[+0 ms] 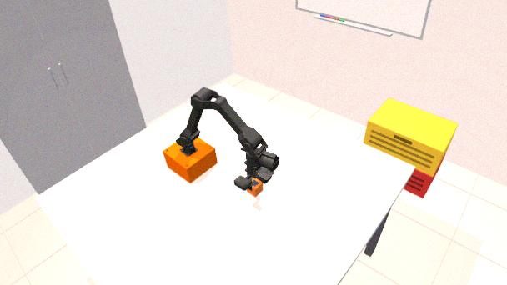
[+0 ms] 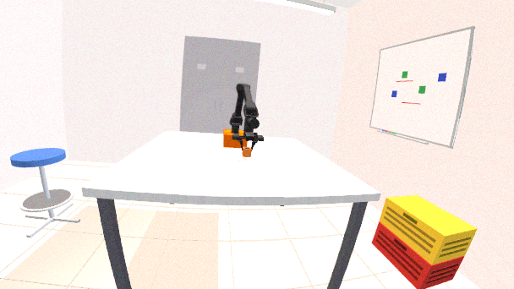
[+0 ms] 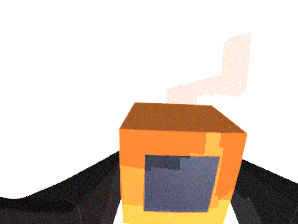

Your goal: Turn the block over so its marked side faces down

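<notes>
wrist view, left to right: one dark gripper finger (image 3: 60, 209) fills the lower left corner and meets the left side of the small orange cube block (image 3: 181, 163), the block sits in the middle, and the other dark finger presses in from the lower right. the black parallel-jaw gripper (image 3: 178, 192) is pinching the block across its two side faces, fingers partway closed and stopped by it.

the block shows a dark blue-grey square patch (image 3: 181, 183) on the face toward the camera, framed by orange with a brighter yellow-orange strip along the lower edge; the face beyond it looks brownish and shaded. that patch reads as the marked side, and since the wrist camera looks down along the fingers, it seems to be facing up for now (the top view also shows a dark spot on the block's upper face).

top view, left to right: the orange box-shaped robot base (image 1: 189, 159) stands on the white table (image 1: 125, 233), the black arm arches over to the right, and the block (image 1: 255, 187) lies under the gripper (image 1: 250, 183) near the table's middle, barely above the surface.

the step in hand looks like a small lift for clearance. next would be a half-turn of the wrist so the patch points down, then lowering and releasing.
</notes>
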You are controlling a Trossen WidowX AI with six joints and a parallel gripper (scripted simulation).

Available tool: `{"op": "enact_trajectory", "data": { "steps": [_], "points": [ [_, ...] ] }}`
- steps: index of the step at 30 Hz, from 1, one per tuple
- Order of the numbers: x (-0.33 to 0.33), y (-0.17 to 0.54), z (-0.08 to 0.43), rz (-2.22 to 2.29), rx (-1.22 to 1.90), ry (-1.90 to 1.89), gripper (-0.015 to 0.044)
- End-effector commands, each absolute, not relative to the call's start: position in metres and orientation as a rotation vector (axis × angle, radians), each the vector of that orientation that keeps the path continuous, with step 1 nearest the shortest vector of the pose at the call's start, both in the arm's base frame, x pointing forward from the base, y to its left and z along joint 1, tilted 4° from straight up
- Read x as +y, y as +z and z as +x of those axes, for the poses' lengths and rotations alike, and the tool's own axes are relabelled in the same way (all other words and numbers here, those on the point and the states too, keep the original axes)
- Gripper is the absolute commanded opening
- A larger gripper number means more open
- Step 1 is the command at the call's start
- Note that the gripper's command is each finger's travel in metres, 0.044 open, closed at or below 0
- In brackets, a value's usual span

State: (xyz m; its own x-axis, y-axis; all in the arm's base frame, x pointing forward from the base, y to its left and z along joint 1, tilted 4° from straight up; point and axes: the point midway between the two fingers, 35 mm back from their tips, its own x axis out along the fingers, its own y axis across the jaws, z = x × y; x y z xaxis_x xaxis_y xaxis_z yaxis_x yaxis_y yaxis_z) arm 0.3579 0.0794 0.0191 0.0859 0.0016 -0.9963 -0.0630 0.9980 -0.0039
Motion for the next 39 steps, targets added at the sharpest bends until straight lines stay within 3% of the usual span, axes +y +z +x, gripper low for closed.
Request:
{"op": "enact_trajectory", "data": {
  "steps": [1, 39],
  "points": [
    [0.080, 0.027, 0.361, -0.050, 1.470, 0.052, 0.0000],
    [0.080, 0.019, 0.357, -0.033, 0.951, 0.060, 0.0000]
  ]
}}
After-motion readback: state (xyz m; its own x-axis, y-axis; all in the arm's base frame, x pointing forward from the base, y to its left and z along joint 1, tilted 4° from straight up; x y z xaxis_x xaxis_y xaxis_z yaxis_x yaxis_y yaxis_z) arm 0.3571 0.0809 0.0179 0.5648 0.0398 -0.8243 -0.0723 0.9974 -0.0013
